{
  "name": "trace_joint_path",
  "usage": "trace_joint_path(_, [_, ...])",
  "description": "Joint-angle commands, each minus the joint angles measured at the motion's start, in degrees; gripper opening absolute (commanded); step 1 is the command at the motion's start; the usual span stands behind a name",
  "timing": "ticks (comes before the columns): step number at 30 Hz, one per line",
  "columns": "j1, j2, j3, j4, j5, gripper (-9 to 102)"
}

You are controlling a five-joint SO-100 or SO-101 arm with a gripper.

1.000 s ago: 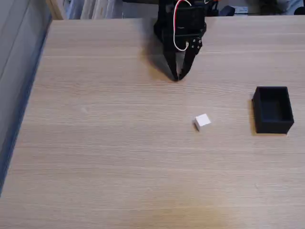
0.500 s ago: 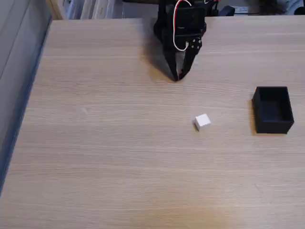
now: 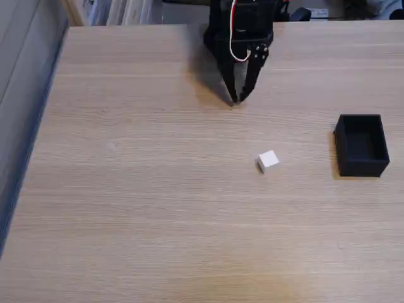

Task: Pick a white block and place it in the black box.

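Observation:
A small white block lies on the wooden table, a little right of centre in the fixed view. The black box stands open-topped near the right edge, well apart from the block. My gripper hangs at the back of the table, fingertips pointing down and meeting at a point, shut with nothing in it. It is well behind the block and a little to its left.
The table's left edge meets a grey wall panel. Clutter and cables sit behind the far edge by the arm's base.
The gripper has lifted slightly. Block and box have not moved.

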Motion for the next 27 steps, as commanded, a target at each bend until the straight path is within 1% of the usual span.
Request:
trace_joint_path(1, [-1.58, -5.54, -7.21, -0.26, 2.81, 8])
trace_joint_path(4, [-2.37, -10.37, -11.43, -0.88, 4.39, 12])
trace_joint_path(7, [-2.46, -15.56, -14.77, -2.81, 5.98, 21])
trace_joint_path(9, [-2.46, -19.16, -16.61, -4.31, 5.63, 27])
trace_joint_path(12, [-2.64, -24.70, -19.34, -5.89, 4.75, 32])
trace_joint_path(18, [-3.96, -37.44, -23.99, -12.74, 5.89, 34])
trace_joint_path(27, [-4.04, -55.90, -30.23, -24.08, 6.68, 31])
